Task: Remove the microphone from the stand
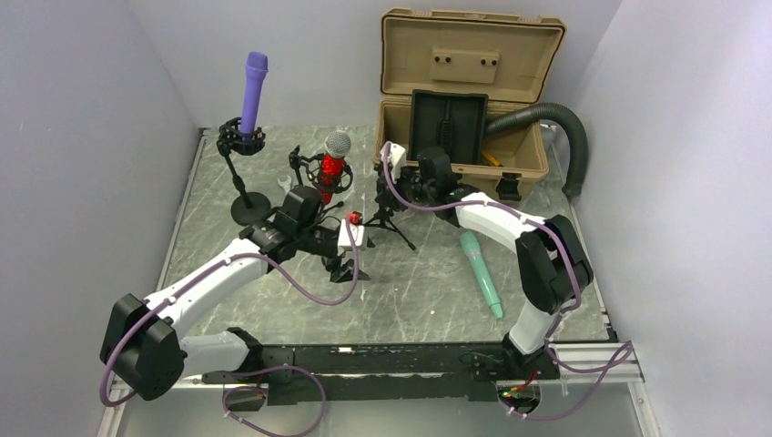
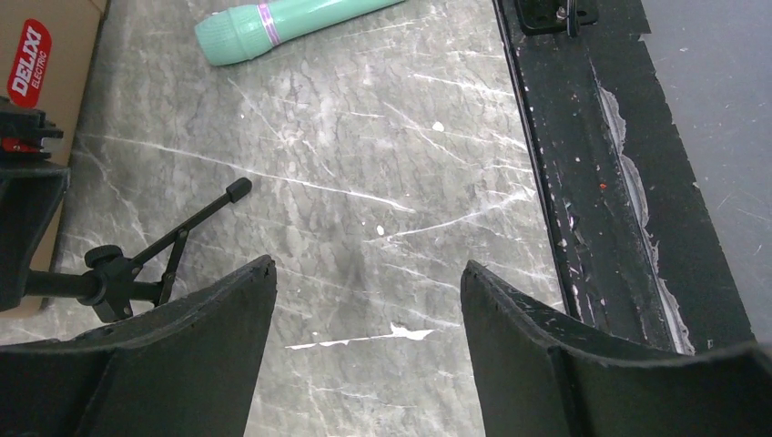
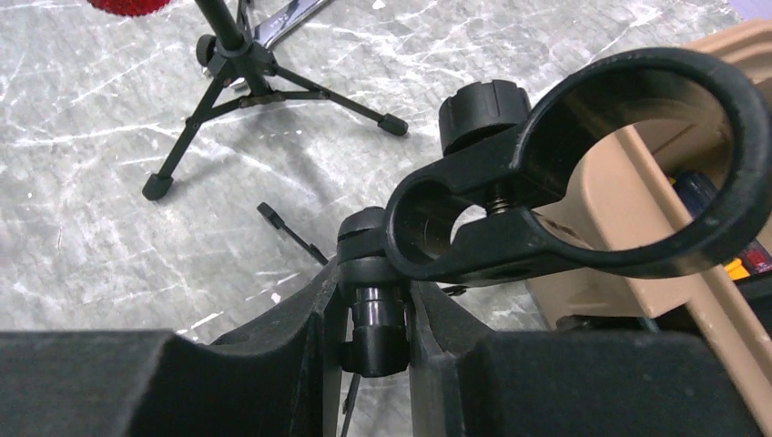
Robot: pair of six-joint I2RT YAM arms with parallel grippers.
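A mint-green microphone (image 1: 481, 271) lies flat on the marble table right of centre, and shows in the left wrist view (image 2: 291, 23). A small black tripod stand (image 1: 393, 221) stands mid-table; its ring clip (image 3: 637, 164) is empty. My right gripper (image 3: 375, 273) is shut on the stand's post (image 3: 378, 319) just under the clip, seen from above (image 1: 401, 187). My left gripper (image 2: 364, 269) is open and empty, high over bare table left of the stand (image 1: 346, 269). One stand leg (image 2: 182, 228) lies beside its left finger.
A red microphone with a silver head (image 1: 335, 164) sits in a shock-mount tripod (image 3: 246, 82). A purple microphone (image 1: 255, 86) stands in a round-base stand at far left. An open tan case (image 1: 469, 109) with a black hose (image 1: 569, 137) is at the back right.
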